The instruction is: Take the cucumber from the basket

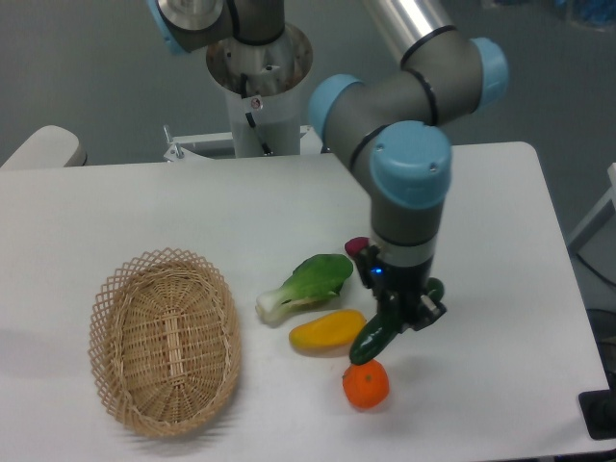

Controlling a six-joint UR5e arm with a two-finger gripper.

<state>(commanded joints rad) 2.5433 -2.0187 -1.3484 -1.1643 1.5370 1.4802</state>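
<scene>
The dark green cucumber [377, 334] is held tilted in my gripper [399, 313], its lower end near the yellow mango [327, 330] and just above the orange [366, 383]. It hangs over the table at the right, well away from the basket. The tan wicker basket [166, 342] lies at the front left and holds nothing. The gripper is shut on the cucumber's upper part; the fingertips are partly hidden by the wrist.
A light-green bok choy [308, 286] lies left of the gripper, above the mango. A small dark red object [357, 247] shows behind the wrist. The arm's base [258, 77] stands at the back of the white table [144, 212].
</scene>
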